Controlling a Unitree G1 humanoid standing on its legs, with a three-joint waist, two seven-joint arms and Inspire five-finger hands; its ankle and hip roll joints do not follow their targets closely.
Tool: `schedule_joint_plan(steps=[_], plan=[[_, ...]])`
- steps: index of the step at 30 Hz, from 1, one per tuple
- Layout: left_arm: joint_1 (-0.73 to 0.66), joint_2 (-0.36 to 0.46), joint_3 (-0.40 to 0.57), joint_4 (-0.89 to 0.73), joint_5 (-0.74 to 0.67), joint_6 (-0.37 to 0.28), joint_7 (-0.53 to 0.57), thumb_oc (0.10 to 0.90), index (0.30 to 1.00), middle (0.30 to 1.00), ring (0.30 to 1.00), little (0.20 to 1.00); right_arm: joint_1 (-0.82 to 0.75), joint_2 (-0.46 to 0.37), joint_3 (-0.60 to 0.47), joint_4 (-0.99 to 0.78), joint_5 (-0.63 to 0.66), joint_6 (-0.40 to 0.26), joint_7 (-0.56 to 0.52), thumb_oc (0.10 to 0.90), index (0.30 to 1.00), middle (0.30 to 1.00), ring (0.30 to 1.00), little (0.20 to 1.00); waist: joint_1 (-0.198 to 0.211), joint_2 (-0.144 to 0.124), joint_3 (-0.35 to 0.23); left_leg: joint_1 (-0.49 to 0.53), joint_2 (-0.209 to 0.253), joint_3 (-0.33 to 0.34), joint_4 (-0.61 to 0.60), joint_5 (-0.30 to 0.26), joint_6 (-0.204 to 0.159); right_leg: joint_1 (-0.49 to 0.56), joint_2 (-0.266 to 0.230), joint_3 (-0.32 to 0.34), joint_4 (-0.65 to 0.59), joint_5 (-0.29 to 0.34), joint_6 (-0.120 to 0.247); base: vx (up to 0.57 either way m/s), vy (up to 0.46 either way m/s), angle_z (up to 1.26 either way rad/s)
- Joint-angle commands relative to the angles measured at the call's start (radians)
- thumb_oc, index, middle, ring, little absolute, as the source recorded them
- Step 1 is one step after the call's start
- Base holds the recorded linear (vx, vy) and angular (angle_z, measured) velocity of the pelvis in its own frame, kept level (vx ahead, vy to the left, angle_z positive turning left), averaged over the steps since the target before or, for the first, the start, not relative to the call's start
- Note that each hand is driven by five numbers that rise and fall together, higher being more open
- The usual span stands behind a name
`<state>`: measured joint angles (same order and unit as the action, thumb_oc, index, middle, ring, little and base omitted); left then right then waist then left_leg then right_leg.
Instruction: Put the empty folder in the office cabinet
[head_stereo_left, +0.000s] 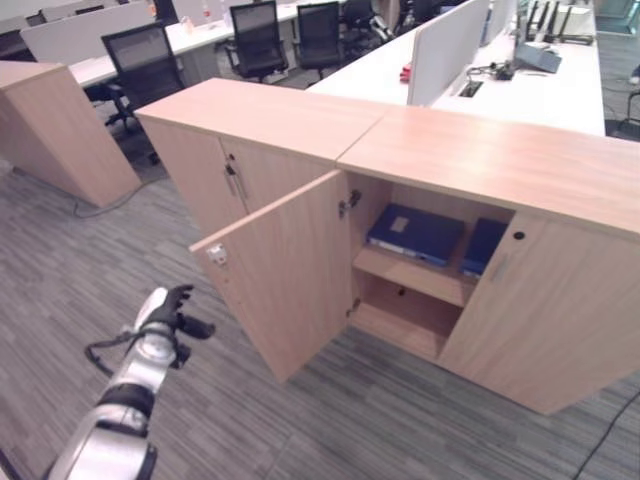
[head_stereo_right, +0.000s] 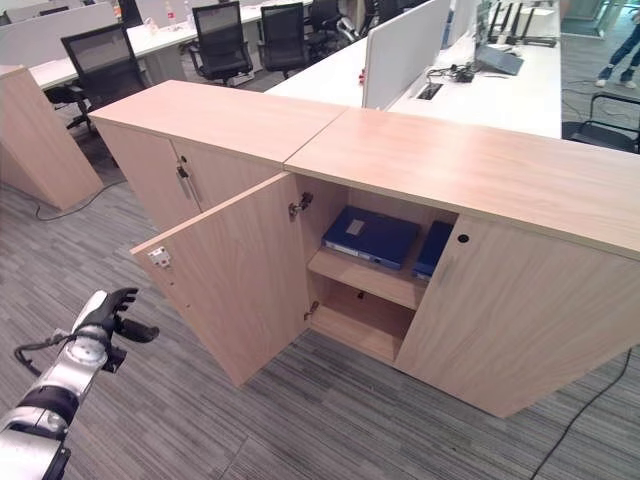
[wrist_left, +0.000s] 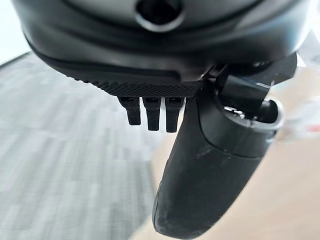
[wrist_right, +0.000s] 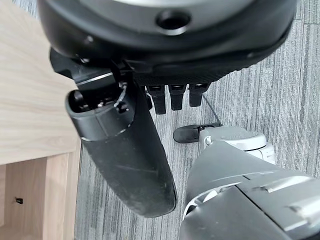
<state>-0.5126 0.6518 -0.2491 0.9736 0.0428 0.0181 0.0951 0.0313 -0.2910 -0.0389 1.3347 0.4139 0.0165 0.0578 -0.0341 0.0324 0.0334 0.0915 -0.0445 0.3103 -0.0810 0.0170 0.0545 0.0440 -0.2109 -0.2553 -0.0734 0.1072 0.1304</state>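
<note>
The wooden office cabinet (head_stereo_left: 480, 150) stands ahead with its left door (head_stereo_left: 285, 275) swung open towards me. On its upper shelf a blue folder (head_stereo_left: 415, 233) lies flat, and a second blue folder (head_stereo_left: 483, 246) lies beside it, partly behind the closed right door (head_stereo_left: 545, 320). The lower shelf (head_stereo_left: 400, 320) holds nothing. My left hand (head_stereo_left: 168, 310) hangs low over the carpet, left of the open door and apart from it, fingers relaxed and holding nothing. In the right wrist view my right hand (wrist_right: 125, 150) is open and holds nothing, with the cabinet's wood (wrist_right: 30, 100) beside it.
A matching cabinet (head_stereo_left: 260, 120) with shut doors adjoins on the left. A further wooden unit (head_stereo_left: 50, 125) stands at the far left. Desks with dividers (head_stereo_left: 445, 45) and black office chairs (head_stereo_left: 145, 60) lie behind. A person's legs (head_stereo_right: 620, 55) show at the far right.
</note>
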Motion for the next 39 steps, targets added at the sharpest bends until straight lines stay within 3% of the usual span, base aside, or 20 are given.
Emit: schedule_joint_plan(steps=[1, 13, 17, 20, 23, 26, 27, 28, 29, 30, 31, 33, 36, 39], plan=[[-0.174, 0.086, 0.026, 0.13, -0.063, -0.058, 0.032, 0.8, 0.9, 0.9, 0.9, 0.9, -0.028, -0.031, 0.027, 0.093, 0.011, -0.01, 0.007, 0.8, 0.9, 0.9, 0.9, 0.9, -0.006, -0.035, -0.078, -0.008, 0.011, -0.07, -0.006, -0.098, -0.041, -0.013, -0.115, -0.011, 0.038, 0.013, 0.118, 0.04, 0.015, -0.13], [-0.476, 0.023, -0.097, 0.249, -0.169, -0.078, 0.028, 0.8, 0.9, 0.9, 0.9, 0.9, -0.017, -0.053, 0.006, 0.136, 0.045, 0.001, 0.014, 0.8, 0.9, 0.9, 0.9, 0.9, -0.059, -0.046, -0.085, 0.011, 0.012, -0.049, -0.006, -0.108, -0.041, -0.017, -0.113, -0.009, 0.028, 0.038, 0.131, 0.01, 0.001, -0.06], [-0.522, -0.009, -0.117, 0.201, -0.208, -0.096, 0.019, 0.8, 0.9, 0.9, 0.9, 0.9, -0.012, -0.046, 0.004, 0.126, 0.057, -0.004, 0.014, 0.8, 0.9, 0.9, 0.9, 0.9, -0.074, -0.049, -0.088, 0.006, 0.009, -0.044, -0.006, -0.108, -0.041, -0.03, -0.114, -0.002, 0.027, 0.046, 0.131, -0.03, 0.003, 0.0], [-0.474, -0.087, -0.126, -0.013, -0.233, -0.117, -0.005, 0.8, 0.9, 0.9, 0.9, 0.9, -0.003, -0.035, -0.02, 0.142, 0.07, 0.0, 0.012, 0.8, 0.9, 0.9, 0.9, 0.9, -0.073, -0.053, -0.085, 0.009, 0.003, -0.052, -0.006, -0.112, -0.037, -0.027, -0.12, -0.01, 0.029, 0.046, 0.131, -0.02, 0.005, 0.04], [-0.43, -0.141, -0.118, -0.118, -0.267, -0.131, -0.008, 0.8, 0.9, 0.9, 0.9, 0.9, -0.002, -0.027, -0.027, 0.144, 0.075, 0.001, 0.01, 0.8, 0.9, 0.9, 0.9, 0.9, -0.072, -0.058, -0.084, 0.006, 0.0, -0.055, -0.006, -0.109, -0.035, -0.029, -0.125, -0.013, 0.03, 0.05, 0.131, -0.03, -0.002, 0.13], [-0.243, -0.246, -0.138, -0.47, -0.307, -0.16, -0.073, 0.8, 0.9, 0.9, 0.9, 0.9, 0.006, 0.003, -0.051, 0.143, 0.087, -0.001, 0.007, 0.8, 0.9, 0.9, 0.9, 0.9, -0.062, -0.07, -0.075, 0.006, -0.004, -0.066, -0.006, -0.112, -0.032, -0.021, -0.135, -0.033, 0.03, 0.05, 0.131, -0.02, 0.0, 0.21], [-0.242, -0.246, -0.138, -0.47, -0.307, -0.16, -0.073, 0.8, 0.9, 0.9, 0.9, 0.9, 0.006, 0.003, -0.051, 0.143, 0.087, -0.001, 0.007, 0.8, 0.9, 0.9, 0.9, 0.9, -0.062, -0.07, -0.076, 0.005, -0.004, -0.066, -0.006, -0.111, -0.032, -0.022, -0.135, -0.032, 0.029, 0.05, 0.131, -0.03, -0.014, 0.17], [-0.12, -0.281, -0.148, -0.66, -0.343, -0.177, -0.134, 0.8, 0.9, 0.9, 0.9, 0.9, 0.004, 0.025, -0.058, 0.145, 0.091, -0.004, 0.008, 0.8, 0.9, 0.9, 0.9, 0.9, -0.051, -0.077, -0.065, 0.009, -0.004, -0.076, -0.006, -0.116, -0.031, -0.014, -0.137, -0.043, 0.028, 0.046, 0.131, -0.02, -0.013, 0.2], [-0.116, -0.28, -0.147, -0.664, -0.342, -0.174, -0.134, 0.8, 0.9, 0.9, 0.9, 0.9, 0.004, 0.025, -0.057, 0.144, 0.091, -0.004, 0.008, 0.8, 0.9, 0.9, 0.9, 0.9, -0.051, -0.078, -0.069, 0.005, -0.006, -0.075, -0.006, -0.114, -0.031, -0.017, -0.138, -0.042, 0.026, 0.049, 0.131, -0.02, -0.025, 0.07], [-0.012, -0.304, -0.178, -0.834, -0.406, -0.179, -0.215, 0.8, 0.9, 0.9, 0.9, 0.9, -0.007, 0.041, -0.067, 0.15, 0.102, -0.007, 0.005, 0.8, 0.9, 0.9, 0.9, 0.9, -0.039, -0.082, -0.058, 0.007, -0.005, -0.082, -0.006, -0.116, -0.031, -0.012, -0.137, -0.048, 0.028, 0.048, 0.131, 0.0, 0.0, 0.0], [-0.01, -0.303, -0.177, -0.836, -0.406, -0.177, -0.215, 0.8, 0.9, 0.9, 0.9, 0.9, -0.007, 0.042, -0.067, 0.15, 0.102, -0.007, 0.005, 0.8, 0.9, 0.9, 0.9, 0.9, -0.039, -0.083, -0.06, 0.005, -0.006, -0.081, -0.006, -0.114, -0.03, -0.014, -0.138, -0.047, 0.026, 0.051, 0.131, -0.01, -0.018, -0.03], [0.099, -0.344, -0.247, -0.973, -0.563, -0.155, -0.308, 0.8, 0.9, 0.9, 0.9, 0.9, -0.022, 0.067, -0.061, 0.157, 0.128, -0.004, 0.009, 0.8, 0.9, 0.9, 0.9, 0.9, -0.024, -0.086, -0.049, 0.006, -0.004, -0.083, -0.006, -0.117, -0.029, -0.01, -0.136, -0.05, 0.025, 0.05, 0.129, -0.02, -0.029, 0.03], [0.136, -0.349, -0.301, -1.03, -0.644, -0.123, -0.348, 0.8, 0.9, 0.9, 0.9, 0.9, -0.036, 0.073, -0.055, 0.157, 0.151, 0.001, 0.01, 0.8, 0.9, 0.9, 0.9, 0.9, -0.015, -0.088, -0.04, 0.001, -0.003, -0.087, -0.006, -0.113, -0.028, -0.012, -0.134, -0.052, 0.023, 0.052, 0.128, -0.03, -0.025, -0.17], [0.191, -0.282, -0.353, -1.103, -0.744, -0.083, -0.407, 0.8, 0.9, 0.9, 0.9, 0.9, -0.042, 0.092, -0.016, 0.148, 0.137, 0.006, 0.017, 0.8, 0.9, 0.9, 0.9, 0.9, -0.004, -0.089, -0.03, -0.002, 0.001, -0.091, -0.006, -0.111, -0.03, -0.008, -0.128, -0.053, 0.019, 0.045, 0.126, -0.04, -0.056, -0.27]])
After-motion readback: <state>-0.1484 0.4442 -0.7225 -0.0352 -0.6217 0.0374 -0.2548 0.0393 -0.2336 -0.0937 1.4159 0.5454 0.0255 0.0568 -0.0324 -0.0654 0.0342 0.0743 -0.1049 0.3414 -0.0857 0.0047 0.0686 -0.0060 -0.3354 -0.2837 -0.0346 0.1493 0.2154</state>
